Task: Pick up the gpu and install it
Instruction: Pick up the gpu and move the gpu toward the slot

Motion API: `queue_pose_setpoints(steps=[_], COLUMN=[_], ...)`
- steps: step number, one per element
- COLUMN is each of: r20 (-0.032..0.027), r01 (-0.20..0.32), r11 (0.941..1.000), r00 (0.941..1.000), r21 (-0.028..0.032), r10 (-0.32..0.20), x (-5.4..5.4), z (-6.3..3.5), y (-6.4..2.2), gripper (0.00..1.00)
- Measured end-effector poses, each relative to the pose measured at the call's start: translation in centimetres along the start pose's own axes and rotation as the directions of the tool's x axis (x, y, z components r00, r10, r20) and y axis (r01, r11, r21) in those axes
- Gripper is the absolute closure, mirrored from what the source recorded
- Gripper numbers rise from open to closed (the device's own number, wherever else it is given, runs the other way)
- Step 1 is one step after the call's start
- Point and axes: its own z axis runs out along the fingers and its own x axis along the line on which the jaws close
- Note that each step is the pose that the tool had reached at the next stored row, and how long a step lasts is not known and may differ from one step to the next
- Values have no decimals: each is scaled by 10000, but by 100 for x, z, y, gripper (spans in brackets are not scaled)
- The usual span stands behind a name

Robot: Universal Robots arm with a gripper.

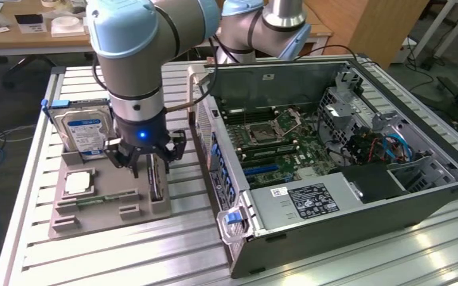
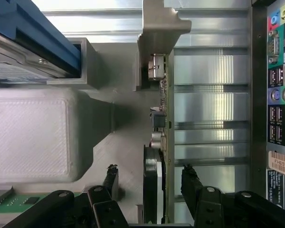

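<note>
In the exterior view, the arm reaches down over a grey holder tray (image 1: 102,223) on the slatted desk (image 1: 133,262), at the exterior view's left of the open computer case (image 1: 356,208). The gripper (image 1: 153,164) hangs with its fingers spread wide and nothing in them. Directly below it, the gpu (image 1: 155,185) stands on edge in a slot of the tray, on the side nearest the case. A hard drive (image 1: 86,134) stands upright at the tray's far end, well apart from the gpu. In the wrist view, the gpu (image 2: 157,142) runs edge-on between the two dark fingers (image 2: 111,178), which straddle it without touching. A gap shows on each side, and the card lies nearer one finger than the other. The gripper (image 2: 150,178) grasps nothing, and the case's rear ports (image 2: 275,95) sit just beyond.
</note>
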Motion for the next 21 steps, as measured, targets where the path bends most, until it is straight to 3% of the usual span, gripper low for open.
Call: queue_pose_setpoints(steps=[8, 17, 21], r20=[0, 3, 3], r01=[0, 0, 0], r11=[10000, 10000, 10000], r00=[10000, 10000, 10000], r21=[3, 10, 66], r10=[0, 0, 0], x=[0, -1, -1], z=[29, -91, -92], y=[3, 8, 8], gripper=[35, 35, 35])
